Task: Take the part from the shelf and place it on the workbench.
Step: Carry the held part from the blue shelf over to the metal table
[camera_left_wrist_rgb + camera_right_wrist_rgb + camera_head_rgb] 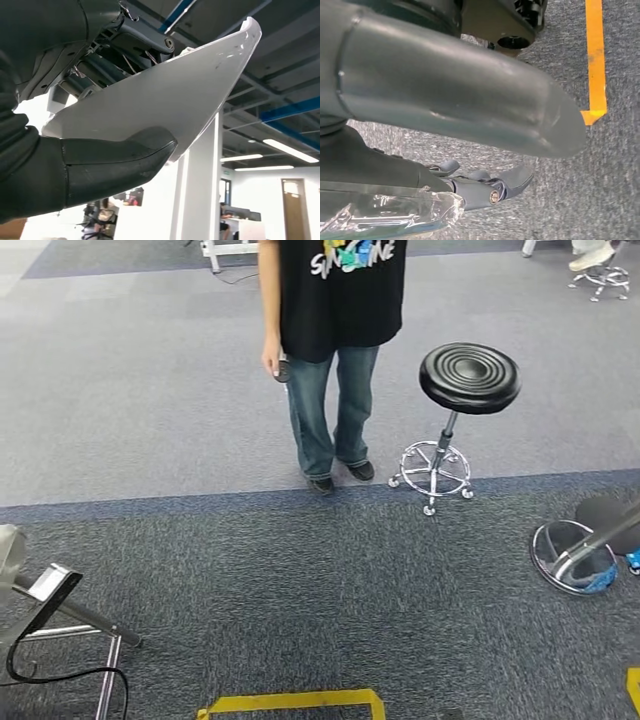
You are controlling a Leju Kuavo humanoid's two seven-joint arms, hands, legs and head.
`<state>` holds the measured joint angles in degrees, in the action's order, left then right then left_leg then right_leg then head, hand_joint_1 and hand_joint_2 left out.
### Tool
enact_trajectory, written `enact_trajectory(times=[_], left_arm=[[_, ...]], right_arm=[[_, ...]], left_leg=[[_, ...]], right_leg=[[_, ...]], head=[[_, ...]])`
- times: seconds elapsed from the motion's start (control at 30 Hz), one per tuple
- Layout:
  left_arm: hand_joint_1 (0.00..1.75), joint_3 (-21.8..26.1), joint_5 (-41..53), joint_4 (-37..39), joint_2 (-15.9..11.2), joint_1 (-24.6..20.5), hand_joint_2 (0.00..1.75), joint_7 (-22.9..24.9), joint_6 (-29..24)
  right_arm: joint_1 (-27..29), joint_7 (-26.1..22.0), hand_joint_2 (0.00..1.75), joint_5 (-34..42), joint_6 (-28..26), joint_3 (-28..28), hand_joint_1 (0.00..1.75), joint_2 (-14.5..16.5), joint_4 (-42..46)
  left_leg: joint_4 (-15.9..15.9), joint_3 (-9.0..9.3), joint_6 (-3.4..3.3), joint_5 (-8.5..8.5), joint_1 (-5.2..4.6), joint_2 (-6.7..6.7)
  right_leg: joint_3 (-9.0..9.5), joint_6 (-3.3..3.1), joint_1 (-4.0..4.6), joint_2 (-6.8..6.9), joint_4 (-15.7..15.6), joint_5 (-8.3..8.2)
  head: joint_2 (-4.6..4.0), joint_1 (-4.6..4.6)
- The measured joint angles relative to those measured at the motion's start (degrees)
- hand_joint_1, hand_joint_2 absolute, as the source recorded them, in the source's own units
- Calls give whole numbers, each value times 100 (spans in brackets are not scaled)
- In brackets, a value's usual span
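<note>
Pinching one white curved part [158, 100] between thumb and fingers, the left hand [75, 165] is held roughly level. The right hand [471, 100] is hanging over grey carpet [614, 190], fingers loosely extended, gripping nothing. One person [336, 350] is standing beside one black stool [468, 380].

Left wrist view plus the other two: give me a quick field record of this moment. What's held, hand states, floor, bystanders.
left robot hand: grips a white curved part, thumb pressed under it, fingers over its top
right robot hand: hangs over the carpet, fingers stretched out, holding nothing; clear plastic wrap beside it
floor: grey carpet with yellow tape marks
person: stands ahead, black shirt and jeans, small dark object in one hand
stool: black round seat, beside the person
workbench: cannot tell
</note>
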<state>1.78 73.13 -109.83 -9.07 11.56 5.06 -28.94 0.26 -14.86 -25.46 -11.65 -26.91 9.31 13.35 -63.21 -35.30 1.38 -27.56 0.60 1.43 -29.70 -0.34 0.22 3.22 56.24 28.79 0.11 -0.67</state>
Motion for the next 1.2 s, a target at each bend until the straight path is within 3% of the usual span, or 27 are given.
enact_trajectory(times=[0.07,0.17,0.23,0.33,0.37,0.4,0.43,0.47,0.53,0.6,0.67,0.73,0.83,0.87,0.9,0.93,1.03,1.1,1.2], left_arm=[[175,0,0,-1,0,-16,175,3,0],[175,6,-1,-2,1,8,175,4,-2],[175,11,-3,-4,2,10,175,5,-2],[175,11,-4,-6,13,9,175,5,-3],[175,11,-4,-5,16,16,175,5,-3],[175,11,-5,-5,17,22,175,5,-4],[175,12,-5,-4,17,26,175,5,-5],[175,12,-5,-4,17,27,175,5,-5],[175,11,-6,-4,19,24,175,5,-8],[175,12,-7,-4,21,27,175,5,-11],[175,13,-7,-6,21,38,175,5,-11],[175,15,-7,-7,19,36,175,5,-7],[175,15,-5,-5,13,25,175,9,-1],[175,15,-4,-5,13,32,175,13,0],[175,15,-4,-4,13,40,175,17,1],[175,15,-4,-4,13,44,175,21,2],[175,14,-2,-5,13,41,175,28,3],[175,13,-1,-6,14,37,175,31,3],[175,17,1,-7,15,46,175,38,3]], right_arm=[[-1,0,0,-1,0,0,0,2,3],[-6,0,0,-1,0,0,0,2,9],[-13,-2,0,-1,0,0,0,2,14],[-5,-1,0,-3,0,0,0,2,18],[5,-1,0,-3,0,0,0,2,18],[15,0,0,-3,0,0,0,2,18],[20,0,0,-3,0,0,0,2,19],[21,0,0,-3,0,0,0,2,20],[19,0,0,-3,-1,0,0,2,23],[17,1,0,-4,-1,0,0,2,24],[14,1,0,-5,-5,-2,0,2,27],[8,1,0,-8,-10,-4,0,3,30],[15,5,0,-11,-8,-5,0,4,31],[20,7,0,-11,-6,-7,0,4,31],[23,9,0,-11,-5,-8,0,4,31],[23,9,0,-11,-3,-8,0,4,31],[18,9,0,-11,0,-10,0,6,33],[17,9,0,-11,0,-16,0,7,37],[13,9,0,-12,0,-26,0,7,43]], left_leg=[[478,237,-54,106,-32,151],[550,228,-170,83,-54,66],[569,233,-239,98,-40,-23],[574,234,-309,96,-45,-157],[573,235,-317,95,-54,-214],[571,240,-320,94,-62,-274],[570,248,-320,95,-68,-339],[569,259,-318,93,-72,-401],[561,262,-305,91,-72,-514],[552,222,-259,110,-52,-614],[548,185,-193,126,-27,-684],[377,106,-135,-4,-26,-538],[-590,-347,-48,-509,-10,-245],[-890,-494,-23,-609,2,-217],[-1021,-560,-4,-606,15,-200],[-948,-524,11,-502,26,-186],[118,38,17,9,26,22],[529,245,-45,92,-4,142],[559,236,-167,87,-24,26]], right_leg=[[6,55,34,85,27,38],[-4,132,39,197,47,82],[-122,184,19,44,303,265],[-672,206,7,-276,1415,769],[-820,201,7,-301,1671,823],[-873,189,8,-312,1725,765],[-825,170,8,-325,1568,607],[-667,143,9,-373,1201,369],[-311,87,2,-598,440,41],[-144,63,7,-738,119,-13],[-112,43,12,-655,61,-31],[-71,-6,-7,-542,-13,-66],[-38,-50,-13,-352,-51,-73],[-37,-53,-12,-287,-49,-66],[-36,-52,-12,-225,-46,-59],[-32,-44,-14,-166,-42,-49],[0,18,-4,-22,-11,3],[11,75,25,53,14,39],[15,153,18,107,44,93]], head=[[0,3],[0,8],[0,26],[0,52],[0,52],[0,53],[0,51],[0,52],[0,45],[0,43],[0,48],[0,34],[0,4],[0,4],[0,4],[0,4],[0,0],[0,6],[0,14]])
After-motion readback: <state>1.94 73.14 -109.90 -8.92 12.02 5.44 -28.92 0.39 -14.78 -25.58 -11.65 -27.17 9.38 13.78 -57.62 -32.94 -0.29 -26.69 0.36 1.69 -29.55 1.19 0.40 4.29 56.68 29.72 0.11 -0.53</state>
